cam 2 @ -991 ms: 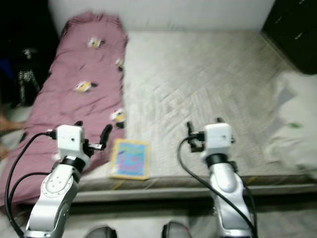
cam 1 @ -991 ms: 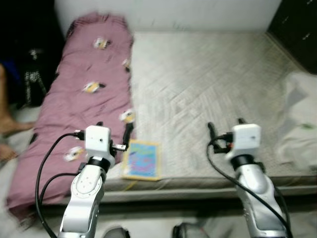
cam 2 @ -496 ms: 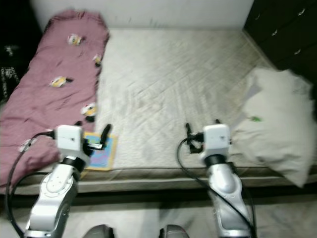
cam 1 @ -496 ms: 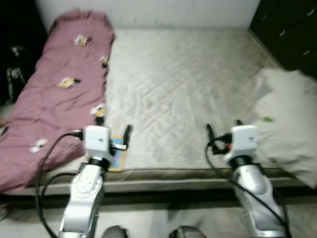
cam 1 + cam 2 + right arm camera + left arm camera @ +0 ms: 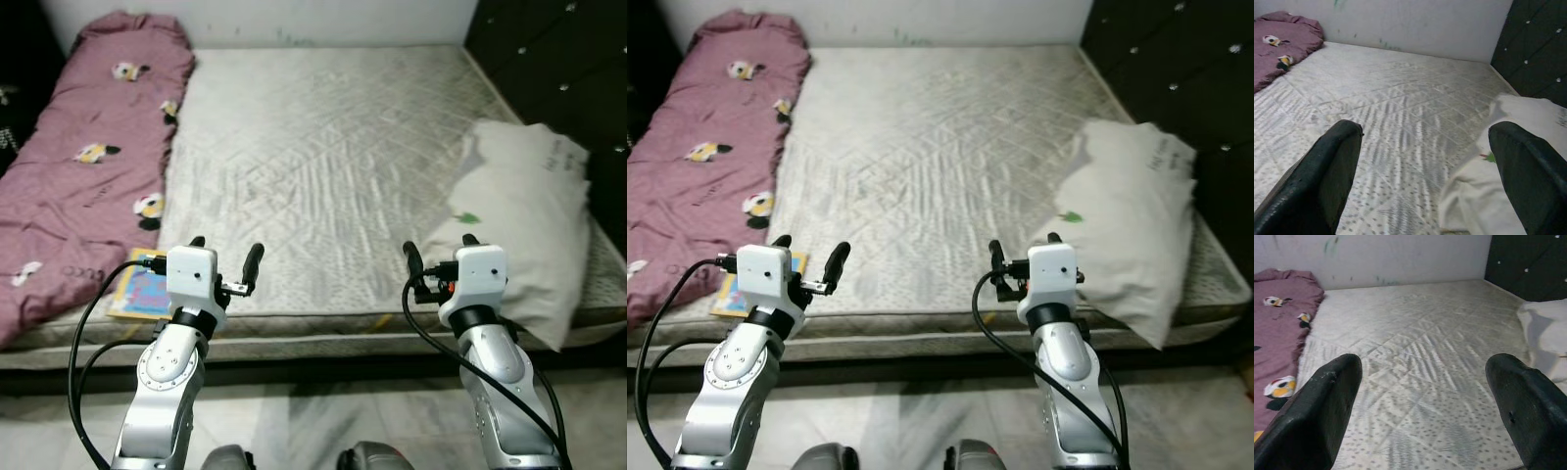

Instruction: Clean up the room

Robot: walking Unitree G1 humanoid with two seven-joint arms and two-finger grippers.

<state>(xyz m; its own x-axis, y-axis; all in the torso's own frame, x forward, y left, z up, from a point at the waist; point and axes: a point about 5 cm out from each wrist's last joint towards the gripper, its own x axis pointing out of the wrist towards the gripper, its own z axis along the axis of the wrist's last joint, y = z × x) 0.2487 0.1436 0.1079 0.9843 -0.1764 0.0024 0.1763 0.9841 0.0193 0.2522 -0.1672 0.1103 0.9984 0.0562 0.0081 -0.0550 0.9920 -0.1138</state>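
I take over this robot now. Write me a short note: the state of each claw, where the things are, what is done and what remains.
Left claw: open, empty, raised at the near edge of the mattress.
Right claw: open, empty, raised beside the white pillow.
Things: pink blanket along the mattress's left side; colourful book at the near left edge; pillow on the right side.
Done: nothing visibly tidied.
Left: likely book, blanket and pillow.

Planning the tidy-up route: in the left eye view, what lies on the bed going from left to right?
Maroon blanket → colourful book at the near edge → bare mattress → white pillow.
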